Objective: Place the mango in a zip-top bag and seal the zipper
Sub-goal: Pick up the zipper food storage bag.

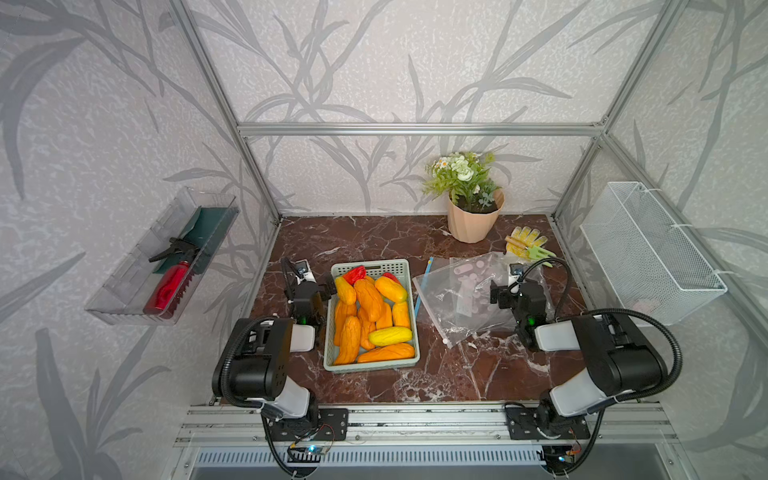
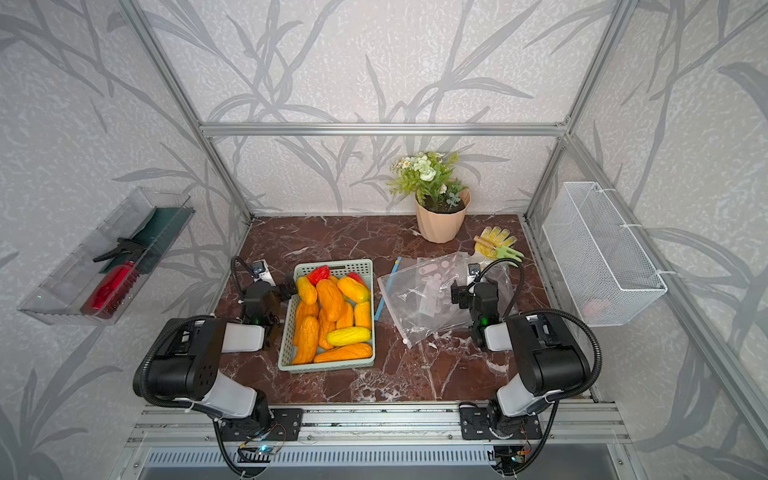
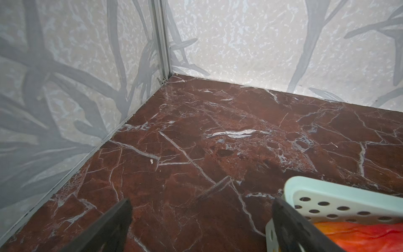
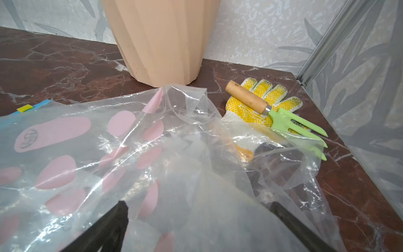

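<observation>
Mangoes [image 1: 368, 297] lie heaped beside the crumpled clear zip-top bag [image 1: 457, 303], zipper [image 1: 418, 305] facing them.

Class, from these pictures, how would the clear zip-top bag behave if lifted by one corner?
Probably floppy: the zip-top bag lies in crumpled, loose folds. Likely light and slippery, since its film looks thin and glossy. Its zipper seems stiffer, lying nearly straight.

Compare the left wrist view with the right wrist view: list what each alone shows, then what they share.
Left wrist only: the mint-green basket, corner only, an orange-red fruit inside. Right wrist only: the zip-top bag, peach pot, yellow dotted glove, green garden fork. Both: the marble table, leaf-patterned wall, an open hand (left hand, right hand).
</observation>
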You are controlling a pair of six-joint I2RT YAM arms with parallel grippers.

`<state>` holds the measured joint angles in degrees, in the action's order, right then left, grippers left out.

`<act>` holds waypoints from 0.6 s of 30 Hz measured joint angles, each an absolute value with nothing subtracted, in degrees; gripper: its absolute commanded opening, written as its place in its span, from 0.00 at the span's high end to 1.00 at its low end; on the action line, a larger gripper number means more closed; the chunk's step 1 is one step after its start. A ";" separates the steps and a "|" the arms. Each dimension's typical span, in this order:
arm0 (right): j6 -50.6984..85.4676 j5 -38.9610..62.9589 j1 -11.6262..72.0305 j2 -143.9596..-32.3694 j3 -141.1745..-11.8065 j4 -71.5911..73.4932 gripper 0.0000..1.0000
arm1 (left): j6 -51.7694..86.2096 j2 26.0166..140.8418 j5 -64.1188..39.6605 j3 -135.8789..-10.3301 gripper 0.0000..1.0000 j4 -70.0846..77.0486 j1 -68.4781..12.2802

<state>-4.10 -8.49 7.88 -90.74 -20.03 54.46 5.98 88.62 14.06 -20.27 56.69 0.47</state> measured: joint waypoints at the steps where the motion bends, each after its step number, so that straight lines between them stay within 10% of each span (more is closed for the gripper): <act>1: -4.12 -8.47 7.88 -90.74 -20.03 54.57 0.01 | 5.98 88.62 14.06 -20.27 0.01 56.69 0.47; 18: -4.14 -8.45 7.88 -90.74 -20.08 55.02 0.01 | 5.96 88.62 14.11 -20.27 0.01 56.73 0.43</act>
<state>-4.14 -8.45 7.88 -90.74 -20.08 55.02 5.96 88.62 14.11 -20.27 56.73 0.43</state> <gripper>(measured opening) 0.992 0.993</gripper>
